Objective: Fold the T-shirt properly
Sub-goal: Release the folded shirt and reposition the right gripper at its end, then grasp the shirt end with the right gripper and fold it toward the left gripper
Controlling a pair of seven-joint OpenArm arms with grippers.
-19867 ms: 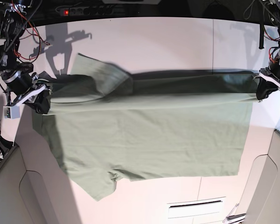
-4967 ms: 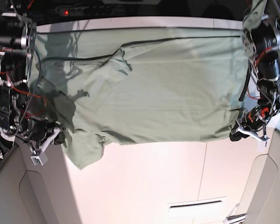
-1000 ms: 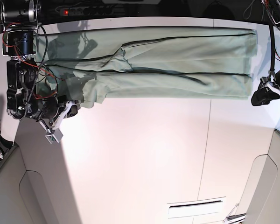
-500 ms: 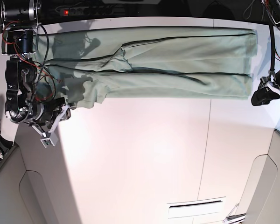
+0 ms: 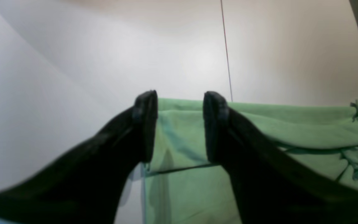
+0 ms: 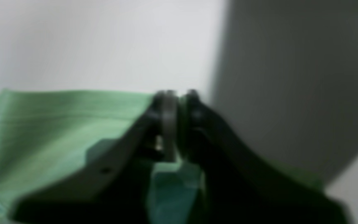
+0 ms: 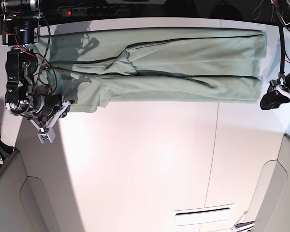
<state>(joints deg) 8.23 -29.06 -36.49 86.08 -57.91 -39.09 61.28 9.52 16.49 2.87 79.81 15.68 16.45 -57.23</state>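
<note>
The pale green T-shirt (image 7: 183, 63) lies folded into a long band across the far part of the white table (image 7: 150, 159). My right gripper (image 7: 64, 106) is at the band's near left corner. In the blurred right wrist view its fingers (image 6: 166, 105) are pressed almost together on the shirt's edge (image 6: 57, 124). My left gripper (image 7: 266, 101) hovers just off the band's near right corner. In the left wrist view it (image 5: 180, 104) is open and empty, with the shirt (image 5: 291, 124) lying under and beyond the fingers.
A power strip with a red light (image 7: 67, 10) lies beyond the far table edge. A thin seam (image 7: 215, 145) runs down the table top. Grey panels stand at the near left (image 7: 9, 193) and near right (image 7: 282, 188). A slot (image 7: 202, 216) lies near the front edge.
My right arm has moved left and slightly away from the front edge, staying at the shirt's near left corner. The left arm and the rest of the shirt have not moved.
</note>
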